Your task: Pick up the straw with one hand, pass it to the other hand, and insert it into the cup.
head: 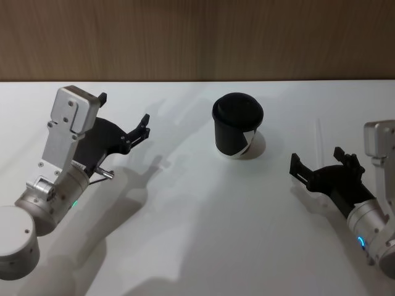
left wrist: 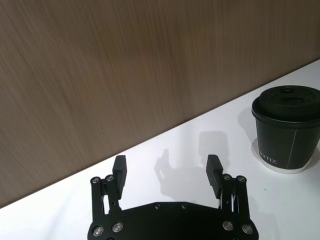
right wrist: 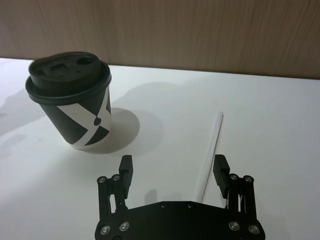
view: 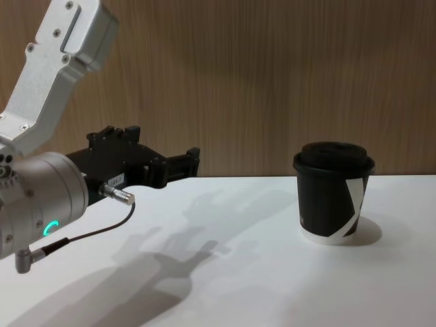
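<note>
Straw (right wrist: 212, 145) lies flat on the desk (right wrist: 270, 115), right of the cup (right wrist: 70, 100). Right gripper (right wrist: 173, 161) is wide open over the straw's near end, a finger on either side, not clamped. Left gripper (left wrist: 167, 162) is wide open and holds nothing, hovering left of the cup. Cup upright, lid on.

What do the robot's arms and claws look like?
Both arms are silver metal, with round wrists and boxy brackets. The left wrist has a green glowing light and a thin black cable. The right wrist has a blue light. The left claw and right claw are flat and matte black, with two short fingers and small shiny screws.
</note>
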